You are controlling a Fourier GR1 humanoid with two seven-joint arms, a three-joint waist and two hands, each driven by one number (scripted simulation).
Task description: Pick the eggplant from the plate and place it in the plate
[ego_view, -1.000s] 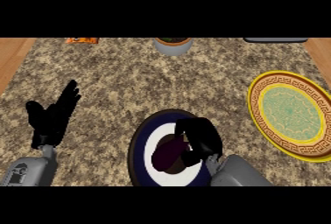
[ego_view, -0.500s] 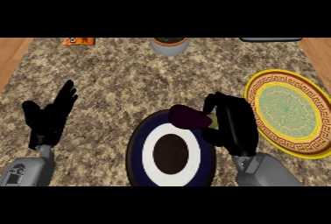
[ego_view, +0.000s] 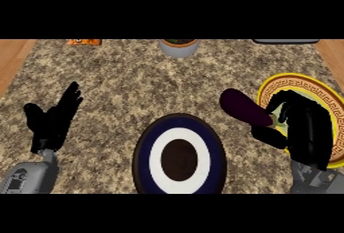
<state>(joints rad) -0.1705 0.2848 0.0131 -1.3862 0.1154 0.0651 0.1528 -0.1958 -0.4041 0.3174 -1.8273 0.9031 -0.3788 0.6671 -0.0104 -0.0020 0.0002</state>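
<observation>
A dark purple eggplant (ego_view: pixel 243 109) hangs above the counter, between the two plates, with my right hand (ego_view: pixel 306 129) curled round its right end. Below and left of it lies the navy plate (ego_view: pixel 146 157) with a white ring and a brown centre, with nothing on it. The yellow plate (ego_view: pixel 294 85) with a patterned brown rim sits at the right edge, partly hidden behind my right hand. My left hand (ego_view: pixel 52 120) rests open at the left, fingers up.
A grey pot (ego_view: pixel 179 47) stands at the counter's back centre. An orange packet (ego_view: pixel 83 42) lies at the back left and a dark tray (ego_view: pixel 285 41) at the back right. Wooden strips border the speckled counter (ego_view: pixel 134 86) on both sides.
My right hand has lifted the eggplant off the navy plate and carried it rightward toward the yellow plate. The left hand has stayed where it was.
</observation>
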